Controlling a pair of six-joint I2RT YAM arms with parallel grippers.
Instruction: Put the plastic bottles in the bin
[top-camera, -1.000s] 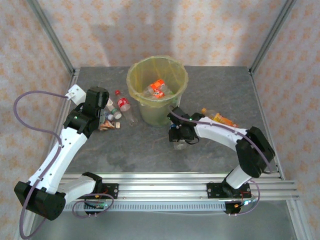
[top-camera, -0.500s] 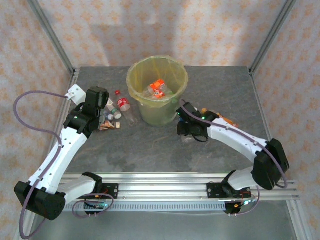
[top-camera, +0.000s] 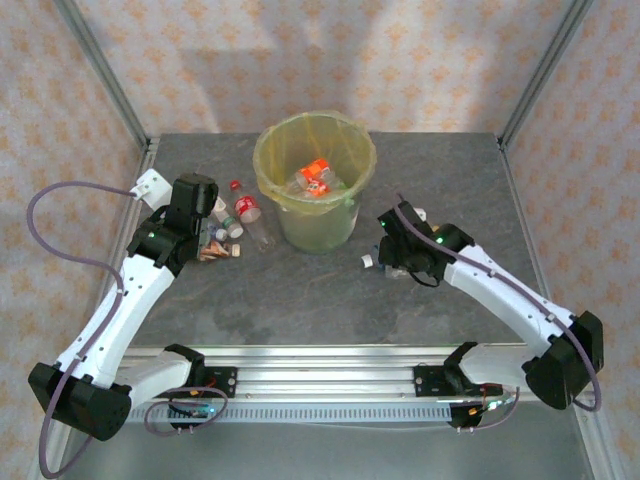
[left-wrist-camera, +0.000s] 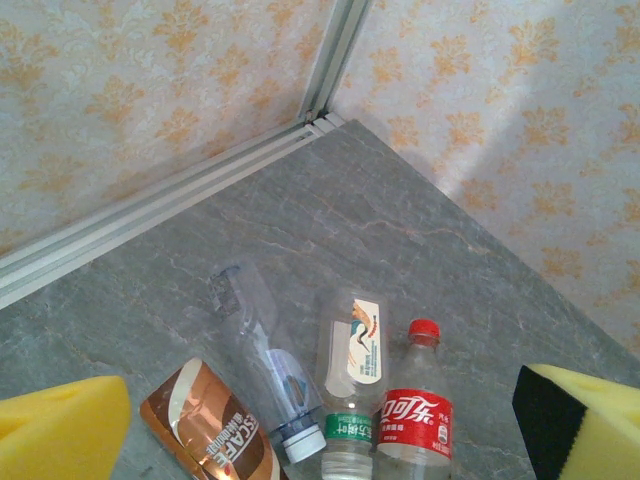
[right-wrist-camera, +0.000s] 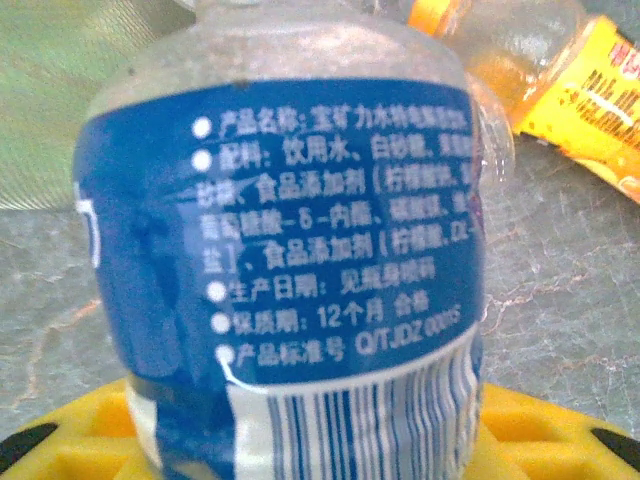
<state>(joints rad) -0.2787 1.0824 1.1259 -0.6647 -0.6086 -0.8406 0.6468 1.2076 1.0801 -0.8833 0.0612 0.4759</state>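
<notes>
Right gripper (top-camera: 384, 258) pinches blue-labelled bottle (right-wrist-camera: 290, 230); carry step in hand. Next: lift it above the bin (top-camera: 258, 165) rim, then release. Left gripper (left-wrist-camera: 320, 425) spread wide over loose bottles (left-wrist-camera: 350, 380)

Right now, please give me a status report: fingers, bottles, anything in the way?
Left fingers open over four bottles left of bin. Right fingers shut on blue-label bottle, right of bin. Orange bottle lying beyond it; path to bin looks free.
</notes>
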